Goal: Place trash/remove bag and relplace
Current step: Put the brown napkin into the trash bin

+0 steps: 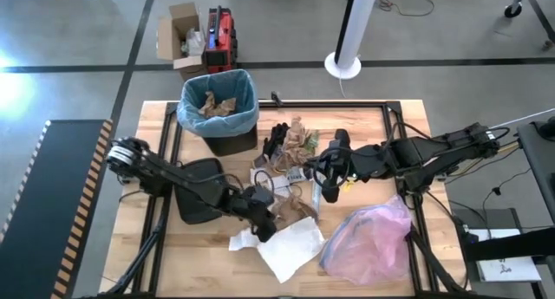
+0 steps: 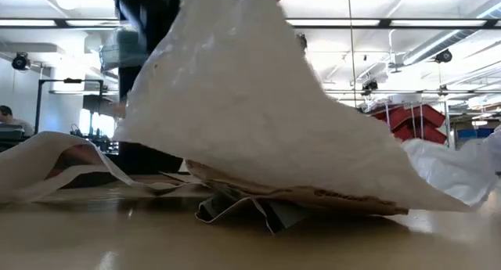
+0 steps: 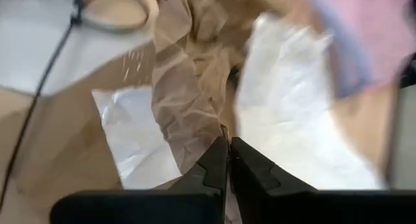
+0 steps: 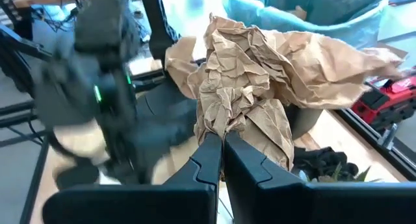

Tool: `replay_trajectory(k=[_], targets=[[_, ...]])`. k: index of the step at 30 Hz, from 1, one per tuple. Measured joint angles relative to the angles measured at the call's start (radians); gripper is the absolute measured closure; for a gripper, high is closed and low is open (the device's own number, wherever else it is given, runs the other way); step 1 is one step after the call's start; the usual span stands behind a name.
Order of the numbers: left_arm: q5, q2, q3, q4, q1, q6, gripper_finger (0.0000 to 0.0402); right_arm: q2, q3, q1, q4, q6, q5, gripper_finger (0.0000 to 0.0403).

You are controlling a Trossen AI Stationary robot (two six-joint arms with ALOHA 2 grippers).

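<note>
The black bin (image 1: 218, 108), lined with the light blue bag (image 1: 247, 117), stands at the table's far left and holds brown paper. My left gripper (image 1: 262, 219) is near the table's middle front, shut on a crumpled brown paper strip (image 3: 188, 87) above white paper (image 1: 290, 245). In the low view the white sheet (image 2: 258, 106) rises like a tent, with its lower edge on the table. My right gripper (image 1: 319, 176) is at mid-table, shut on a crumpled brown paper wad (image 4: 253, 74). My left gripper pinches the brown strip's lower end (image 3: 223, 132) between its two fingers, coming from above and pointing down. The strip runs away from the fingertips over the white paper (image 3: 292, 107). Whether the white sheet is also in the pinch, I cannot tell. My right gripper pinches the wad's lower fold (image 4: 224, 130) between its two fingers, coming from the table's right. The wad stands up above the fingertips, lifted clear of the table.
A pinkish-lilac plastic bag (image 1: 368, 238) lies at the front right. A black lid-like piece (image 1: 199, 199) lies at the left, about midway front to back. More brown paper, a small plant and a black glove-like thing (image 1: 277, 141) sit beside the bin. A cardboard box (image 1: 180, 39) stands on the floor beyond.
</note>
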Motion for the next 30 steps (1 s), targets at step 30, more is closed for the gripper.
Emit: replay_trajectory(k=[30], targets=[[-0.229, -0.712, 0.000, -0.119, 0.005, 0.174, 0.0402, 0.007, -0.328, 0.016, -0.167, 0.318, -0.099, 0.0403]])
